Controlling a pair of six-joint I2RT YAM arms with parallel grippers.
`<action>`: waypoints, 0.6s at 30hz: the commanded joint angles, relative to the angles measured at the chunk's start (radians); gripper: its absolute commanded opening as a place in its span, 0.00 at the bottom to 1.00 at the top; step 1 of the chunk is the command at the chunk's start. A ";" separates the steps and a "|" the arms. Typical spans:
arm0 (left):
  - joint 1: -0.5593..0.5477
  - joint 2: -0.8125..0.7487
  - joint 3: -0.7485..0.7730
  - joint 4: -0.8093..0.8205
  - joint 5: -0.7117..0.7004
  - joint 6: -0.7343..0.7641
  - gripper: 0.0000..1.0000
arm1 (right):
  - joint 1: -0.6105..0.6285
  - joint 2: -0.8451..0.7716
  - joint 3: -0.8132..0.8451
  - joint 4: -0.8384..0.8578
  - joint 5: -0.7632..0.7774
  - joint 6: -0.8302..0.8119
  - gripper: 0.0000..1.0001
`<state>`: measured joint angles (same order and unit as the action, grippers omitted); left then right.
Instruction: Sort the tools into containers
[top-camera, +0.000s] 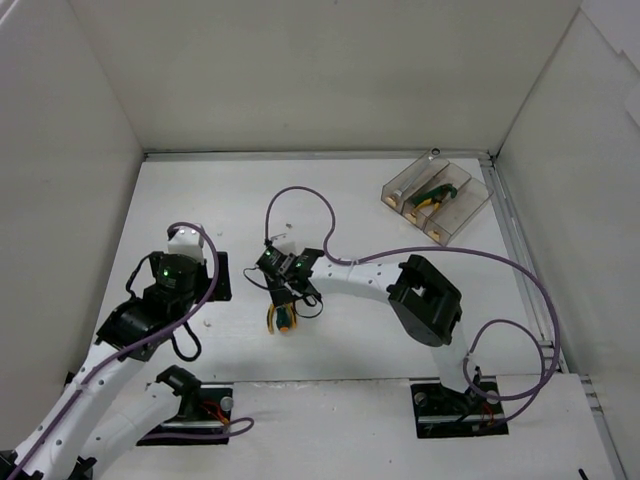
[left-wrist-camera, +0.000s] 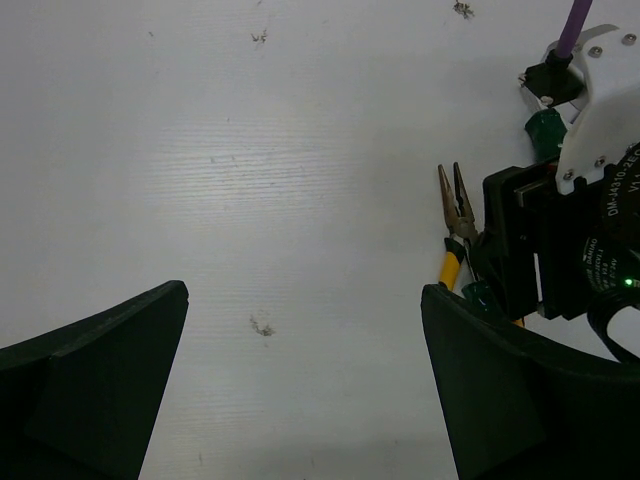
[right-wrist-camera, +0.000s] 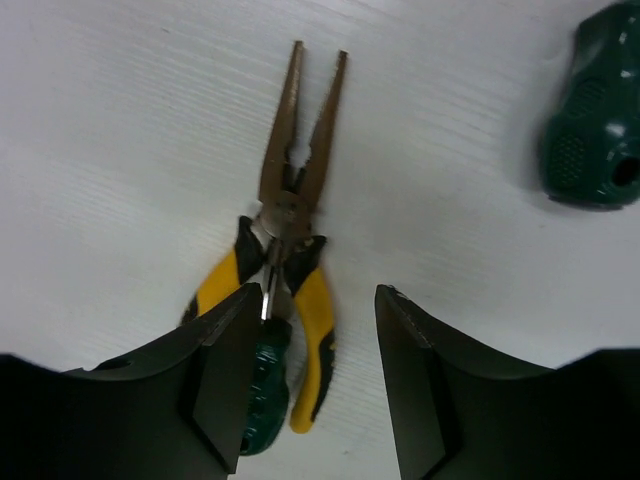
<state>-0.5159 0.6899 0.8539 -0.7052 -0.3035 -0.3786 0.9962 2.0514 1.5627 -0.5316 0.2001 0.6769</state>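
Note:
Yellow-and-black-handled needle-nose pliers (right-wrist-camera: 290, 215) lie flat on the white table, nose pointing away. A green-handled screwdriver-like tool (right-wrist-camera: 262, 385) lies between their handles. My right gripper (right-wrist-camera: 310, 385) is open just above them, straddling the right handle; in the top view this gripper (top-camera: 285, 295) is left of centre, over the pliers (top-camera: 283, 318). My left gripper (left-wrist-camera: 300, 385) is open and empty over bare table, left of the pliers (left-wrist-camera: 457, 215); the top view shows it (top-camera: 200, 262) too. The clear tray (top-camera: 470, 215) at the back right holds green-handled pliers (top-camera: 437, 193) and silver tools.
A second dark green handle (right-wrist-camera: 590, 130) lies on the table right of the pliers' nose. White walls enclose the table on three sides. The right arm's purple cable (top-camera: 300, 195) loops above the table near the middle.

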 joint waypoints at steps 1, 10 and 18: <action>0.007 0.005 0.007 0.050 0.007 0.004 1.00 | -0.007 -0.132 -0.045 0.005 0.055 -0.056 0.45; 0.007 0.022 0.011 0.056 0.018 0.012 1.00 | 0.001 -0.177 -0.150 0.008 0.012 -0.105 0.35; 0.007 0.023 0.008 0.055 0.017 0.010 1.00 | 0.013 -0.168 -0.135 0.007 0.005 -0.106 0.35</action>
<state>-0.5159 0.7040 0.8539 -0.6987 -0.2852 -0.3767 0.9970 1.9377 1.4143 -0.5377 0.1982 0.5743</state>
